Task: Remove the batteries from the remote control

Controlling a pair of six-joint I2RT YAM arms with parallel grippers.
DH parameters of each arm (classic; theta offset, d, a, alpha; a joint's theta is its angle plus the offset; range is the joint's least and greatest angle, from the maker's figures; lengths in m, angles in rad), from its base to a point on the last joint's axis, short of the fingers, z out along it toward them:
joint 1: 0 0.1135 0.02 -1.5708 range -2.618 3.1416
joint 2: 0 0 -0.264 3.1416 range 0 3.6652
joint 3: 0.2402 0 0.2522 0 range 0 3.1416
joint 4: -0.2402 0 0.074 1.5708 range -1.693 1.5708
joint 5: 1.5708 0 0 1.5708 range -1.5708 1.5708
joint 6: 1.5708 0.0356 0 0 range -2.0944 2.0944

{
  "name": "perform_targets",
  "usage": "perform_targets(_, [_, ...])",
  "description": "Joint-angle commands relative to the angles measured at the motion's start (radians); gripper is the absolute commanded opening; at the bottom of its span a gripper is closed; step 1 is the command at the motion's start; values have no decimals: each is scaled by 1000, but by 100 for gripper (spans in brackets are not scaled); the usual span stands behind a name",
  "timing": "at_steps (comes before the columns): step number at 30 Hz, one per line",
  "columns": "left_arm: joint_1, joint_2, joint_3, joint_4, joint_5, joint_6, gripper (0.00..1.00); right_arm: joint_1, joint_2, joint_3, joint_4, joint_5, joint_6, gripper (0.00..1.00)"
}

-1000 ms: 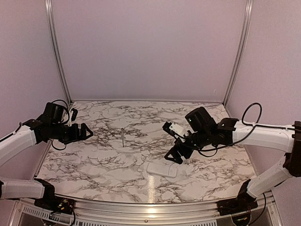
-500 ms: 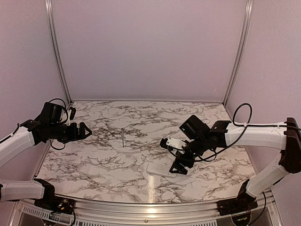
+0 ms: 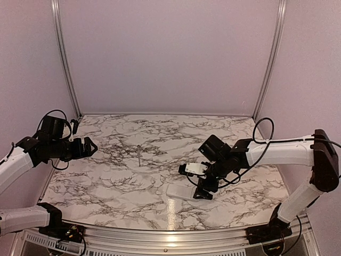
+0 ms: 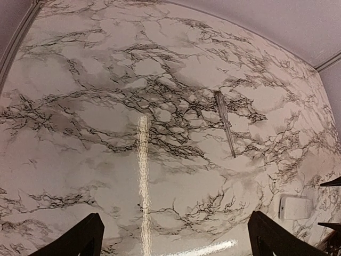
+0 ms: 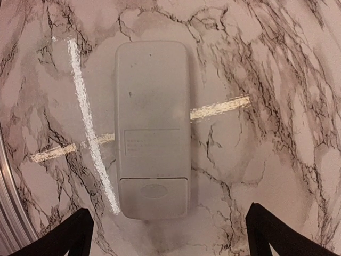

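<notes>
R gripper (image 3: 202,191) sits lower-right of centre in the top view, pointed down over the right end of the remote control (image 3: 183,191). Its jaws are spread wide w/ nothing btwn them but the remote below. In the R wrist view the two dark fingertips (image 5: 74,234) show at the bottom corners, well out to either side of the remote control (image 5: 153,138) and not touching it.

The remote lies flat on the marble table (image 3: 106,181), back face up and long axis running up-down in that frame. Its battery cover (image 5: 154,196) is shut, at the lower end of the body. The batteries are hidden, so can't tell if they're inside.

L gripper (image 3: 88,146) is at the left edge of the top view, raised off the table and aimed toward centre. It is also wide open and empty. In the L wrist view its fingertips (image 4: 80,240) are at the bottom corners over bare marble.

A slim grey pointed tool (image 3: 139,154) lies near the table's centre, well apart from both grippers. The L wrist view shows it right of centre (image 4: 225,122), w/ the remote (image 4: 294,207) small at lower right.
</notes>
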Motion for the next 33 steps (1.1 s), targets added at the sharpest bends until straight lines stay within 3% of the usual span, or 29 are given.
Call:
perform_targets(1, [-4,-12,7,-10,-34,-9,99,8,5,14,48,7,-13,99])
perform_targets(14, [-3,-19,-6,21,-22,-3,99,8,24,-65,120,15,13,98])
perform_targets(33, [-3,-40,-13,30,-10,1,99,8,142,2,138,-59,-2,96])
